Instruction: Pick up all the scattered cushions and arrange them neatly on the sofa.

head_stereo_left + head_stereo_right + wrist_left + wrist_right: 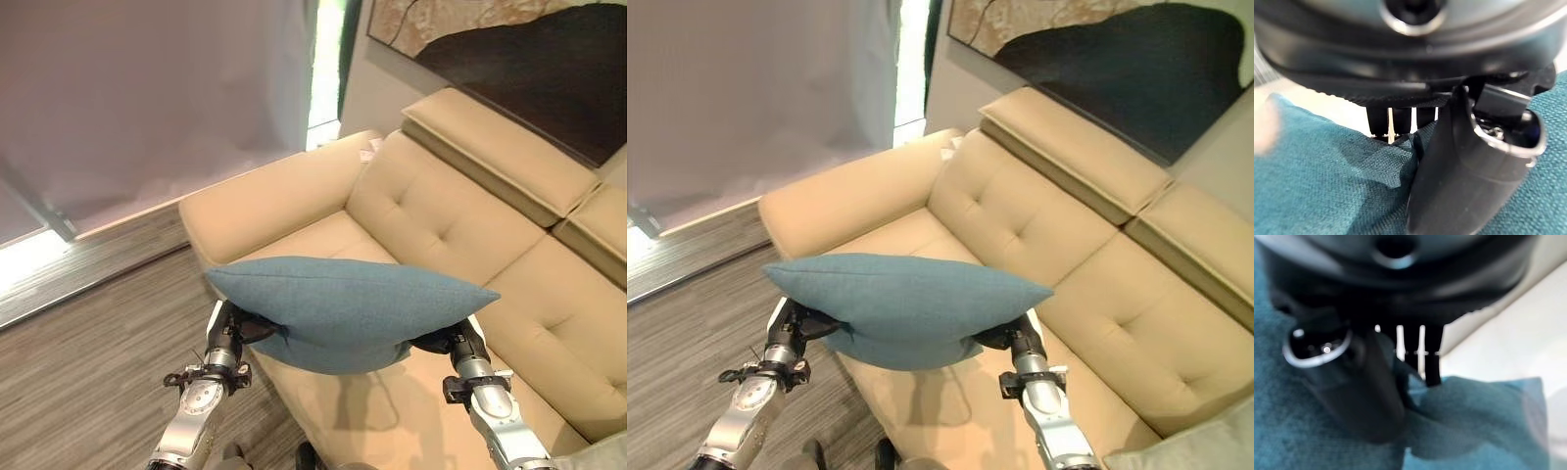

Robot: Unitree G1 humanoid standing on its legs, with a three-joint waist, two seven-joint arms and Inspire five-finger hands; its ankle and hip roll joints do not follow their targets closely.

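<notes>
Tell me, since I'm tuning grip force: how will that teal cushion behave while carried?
The teal cushion probably counts as soft: its fabric puckers where the left robot hand and right robot hand pinch it. It likely weighs little, as it hardly sags between them. The woven cover looks grippy, so slipping seems unlikely.

The blue cushion (343, 308) is hiding the fingertips of both hands; the picture's edge is cutting off the sofa (460, 225).
</notes>
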